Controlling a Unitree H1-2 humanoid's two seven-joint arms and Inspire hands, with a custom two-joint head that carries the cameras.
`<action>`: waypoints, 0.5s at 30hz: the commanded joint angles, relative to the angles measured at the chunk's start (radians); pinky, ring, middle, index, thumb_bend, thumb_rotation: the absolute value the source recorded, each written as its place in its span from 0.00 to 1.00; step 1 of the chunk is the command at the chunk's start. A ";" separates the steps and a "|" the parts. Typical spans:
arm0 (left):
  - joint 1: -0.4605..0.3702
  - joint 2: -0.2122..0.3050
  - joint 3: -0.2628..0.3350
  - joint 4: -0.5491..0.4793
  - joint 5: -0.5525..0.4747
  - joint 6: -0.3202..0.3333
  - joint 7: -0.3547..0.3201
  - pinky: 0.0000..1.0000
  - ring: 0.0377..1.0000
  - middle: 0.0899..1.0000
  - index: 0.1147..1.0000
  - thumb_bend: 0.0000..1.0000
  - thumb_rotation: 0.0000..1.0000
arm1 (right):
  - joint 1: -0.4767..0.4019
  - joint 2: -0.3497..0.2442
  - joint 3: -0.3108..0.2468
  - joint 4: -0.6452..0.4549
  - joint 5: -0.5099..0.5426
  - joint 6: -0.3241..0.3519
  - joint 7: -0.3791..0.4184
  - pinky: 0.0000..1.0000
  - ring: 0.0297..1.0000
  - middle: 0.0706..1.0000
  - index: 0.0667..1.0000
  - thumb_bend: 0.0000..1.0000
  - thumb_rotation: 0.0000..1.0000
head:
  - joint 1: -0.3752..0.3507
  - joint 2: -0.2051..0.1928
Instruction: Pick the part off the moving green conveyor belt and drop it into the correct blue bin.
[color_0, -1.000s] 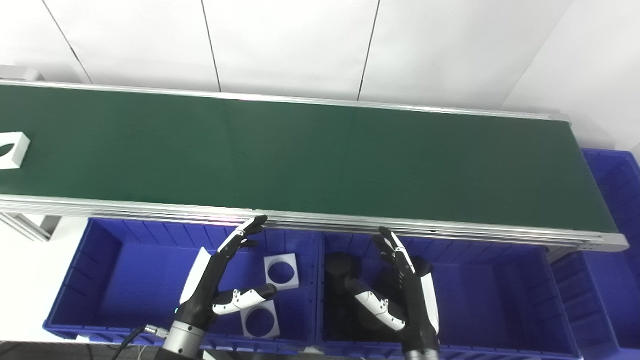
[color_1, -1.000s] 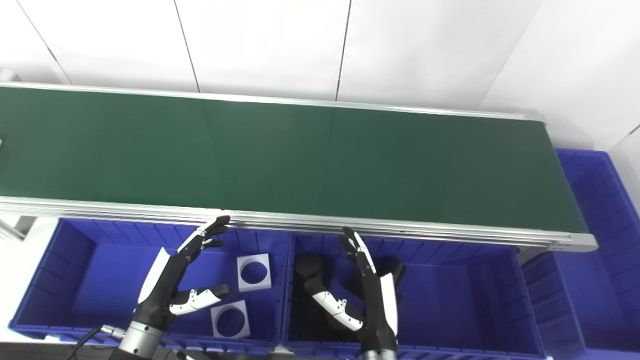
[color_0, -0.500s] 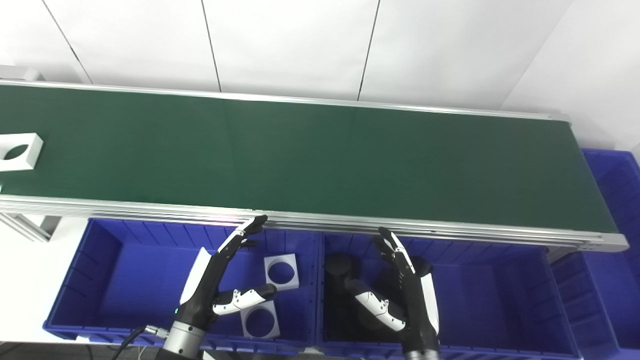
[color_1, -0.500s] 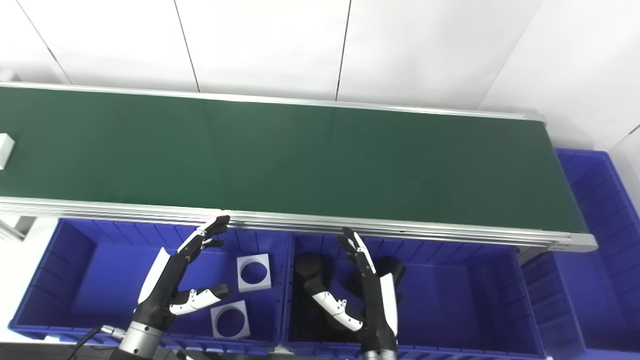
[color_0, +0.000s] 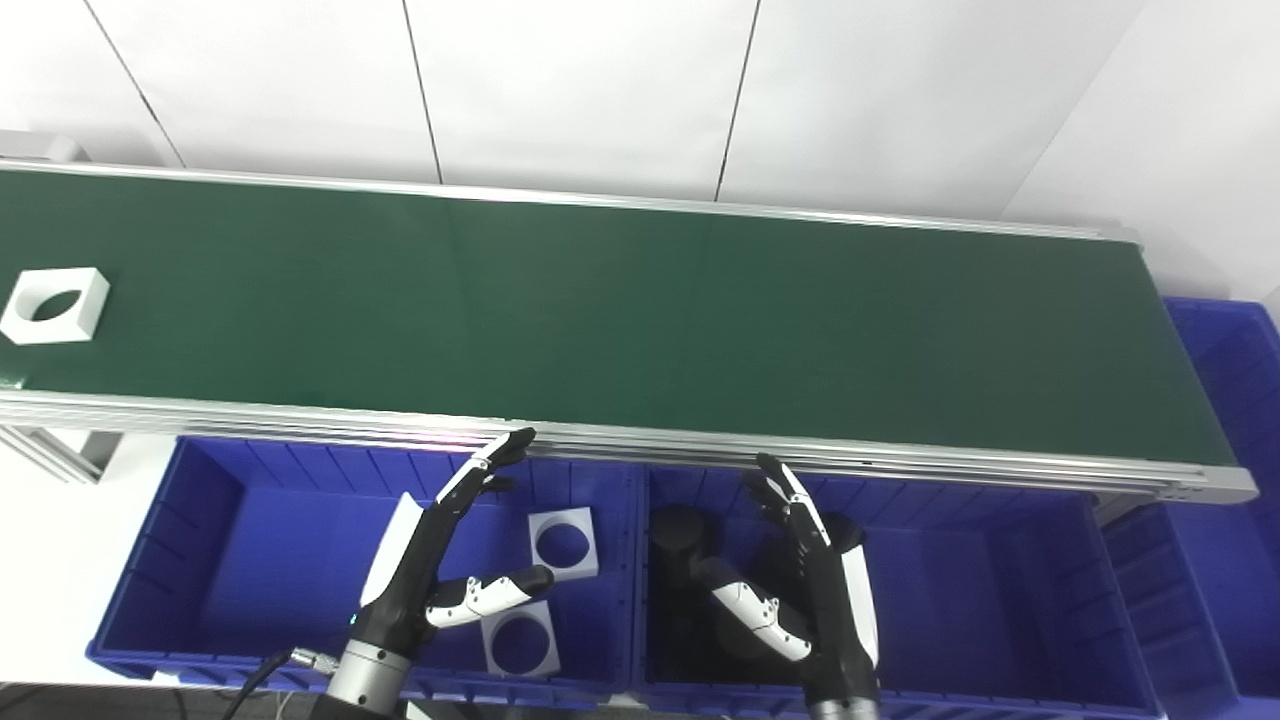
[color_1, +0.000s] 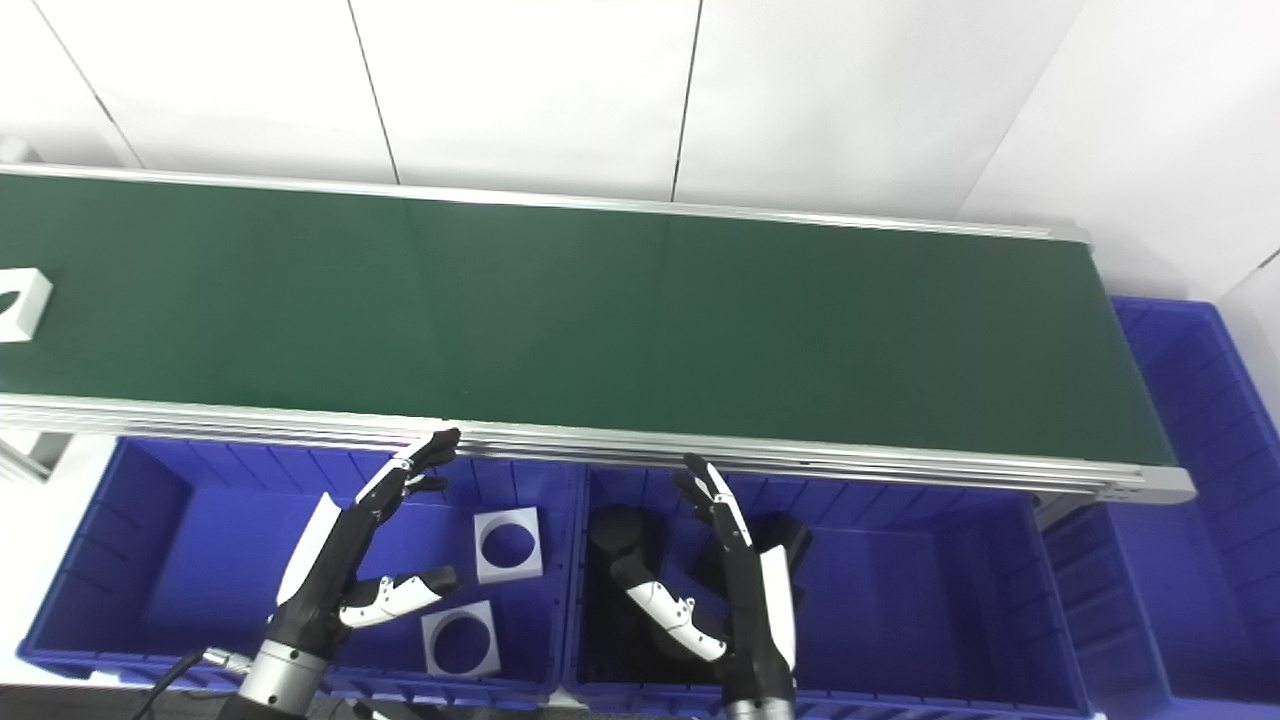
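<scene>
Waiting stage, nothing picked yet. White square part with a round hole (color_0: 55, 304) lying flat at the far left end of the green conveyor belt (color_0: 640, 310), well apart from both hands.

Left hand (color_0: 440, 560) raised over the left blue bin (color_0: 210, 560), fingers (color_0: 490, 465) spread and pointing up toward the belt's near rail, thumb out to the side, holding nothing. Right hand (color_0: 810, 585) likewise open and empty over the middle blue bin (color_0: 1000, 590), fingertips just short of the rail.

Left blue bin already holding two white square parts with holes (color_0: 563, 544), lying flat near its right wall. Middle blue bin holding dark round parts (color_0: 680, 530), partly hidden behind the right hand. Third blue bin (color_0: 1230, 400) at the belt's right end, contents not visible.

Judging by the match of shape and colour, left bin likely the right home for the incoming part, and left hand the nearer one. Next move: hold until the part rides within reach, then up over the rail, down with fingers either side of the square, close on its edges, lift clear and release over the left bin. Timing against belt travel the main demand.
</scene>
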 joint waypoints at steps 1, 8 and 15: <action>-0.019 0.003 0.007 -0.011 0.004 -0.028 0.003 0.76 0.86 0.89 0.86 0.68 0.71 | -0.002 0.003 0.001 -0.022 0.000 -0.042 0.007 0.84 0.84 0.82 0.89 0.67 0.58 | 0.000 0.001; -0.022 0.001 0.004 -0.002 0.014 -0.028 0.003 0.76 0.86 0.89 0.86 0.68 0.72 | -0.006 -0.002 0.001 -0.011 -0.004 -0.047 0.005 0.84 0.83 0.81 0.89 0.68 0.59 | 0.036 -0.019; -0.013 -0.029 -0.012 0.011 0.005 -0.028 -0.010 0.73 0.84 0.87 0.84 0.71 0.70 | 0.004 -0.031 0.001 0.010 0.050 -0.071 0.009 0.86 0.84 0.82 0.90 0.65 0.56 | 0.239 -0.105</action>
